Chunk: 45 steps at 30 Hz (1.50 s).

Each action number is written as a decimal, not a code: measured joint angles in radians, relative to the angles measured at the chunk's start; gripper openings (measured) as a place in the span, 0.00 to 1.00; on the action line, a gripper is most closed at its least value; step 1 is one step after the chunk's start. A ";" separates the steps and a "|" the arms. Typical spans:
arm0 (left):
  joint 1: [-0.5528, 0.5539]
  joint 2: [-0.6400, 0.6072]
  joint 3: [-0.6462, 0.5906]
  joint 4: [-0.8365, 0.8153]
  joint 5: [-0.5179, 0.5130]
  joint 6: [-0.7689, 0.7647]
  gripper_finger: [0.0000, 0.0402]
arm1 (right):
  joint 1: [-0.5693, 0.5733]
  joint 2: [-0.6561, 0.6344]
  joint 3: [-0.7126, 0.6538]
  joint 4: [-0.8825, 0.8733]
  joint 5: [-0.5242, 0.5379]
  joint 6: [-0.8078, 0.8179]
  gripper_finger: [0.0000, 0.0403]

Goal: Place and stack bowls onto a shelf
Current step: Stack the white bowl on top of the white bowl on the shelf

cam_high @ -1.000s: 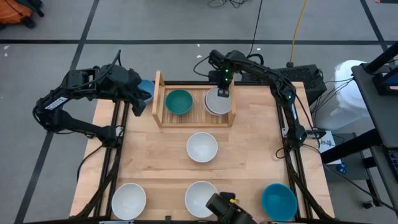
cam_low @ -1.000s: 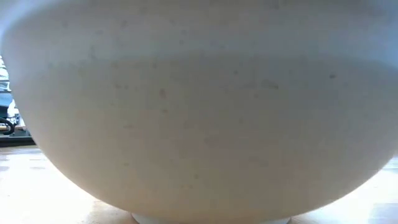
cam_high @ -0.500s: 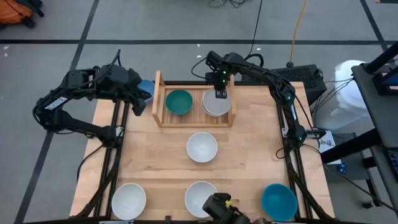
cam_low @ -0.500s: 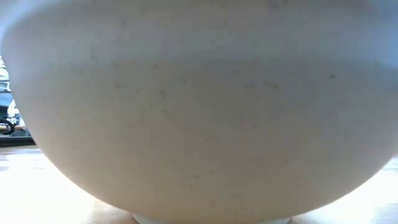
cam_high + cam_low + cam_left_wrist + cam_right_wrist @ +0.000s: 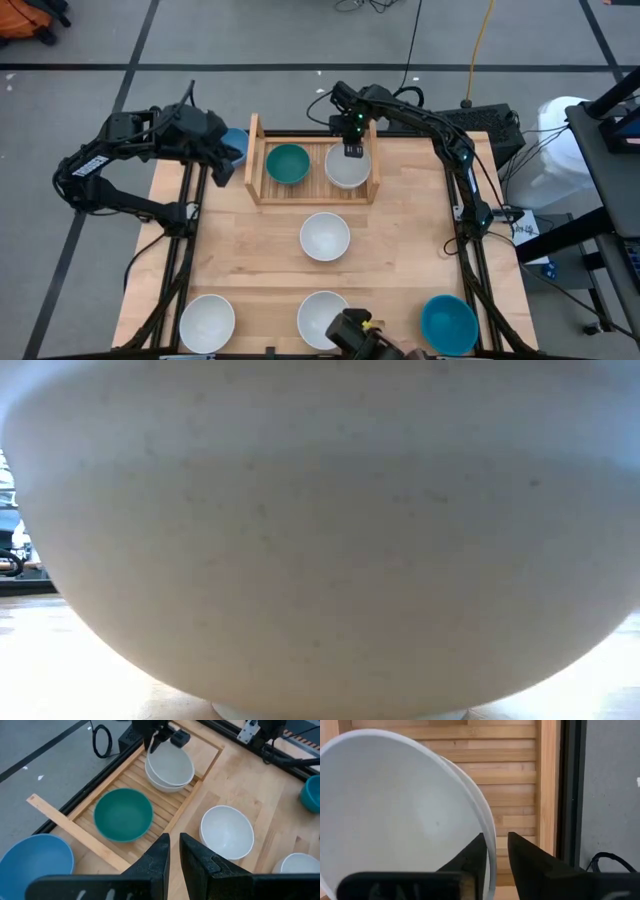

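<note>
Desk (image 5: 400,230): wood, loose white bowls along near edge and centre. Shelf (image 5: 256,160) at far edge: teal bowl (image 5: 288,163) beside stacked white bowls (image 5: 348,170). Right gripper (image 5: 495,851) straddling top bowl's rim, fingers slightly spread. Left gripper (image 5: 174,851) above desk's left part, fingers narrowly apart, empty. Likely rigid, slick, chippable; pinch rim.

The low light-wood slatted shelf (image 5: 313,167) stands at the wooden worktop's (image 5: 400,250) rear. In it, the dark teal-green bowl (image 5: 288,163) sits left of two stacked white bowls (image 5: 348,168).
</note>
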 joint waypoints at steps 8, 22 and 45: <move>0.000 0.000 0.000 -0.093 0.000 -0.009 0.12 | 0.021 -0.082 0.000 -0.006 0.003 -0.027 0.23; -0.004 0.058 0.000 -0.070 0.008 0.132 0.12 | 0.086 -0.476 0.000 0.034 0.081 -0.026 0.23; 0.176 0.445 0.000 0.549 0.152 0.419 0.01 | 0.084 -0.749 0.000 -0.013 0.087 0.058 0.23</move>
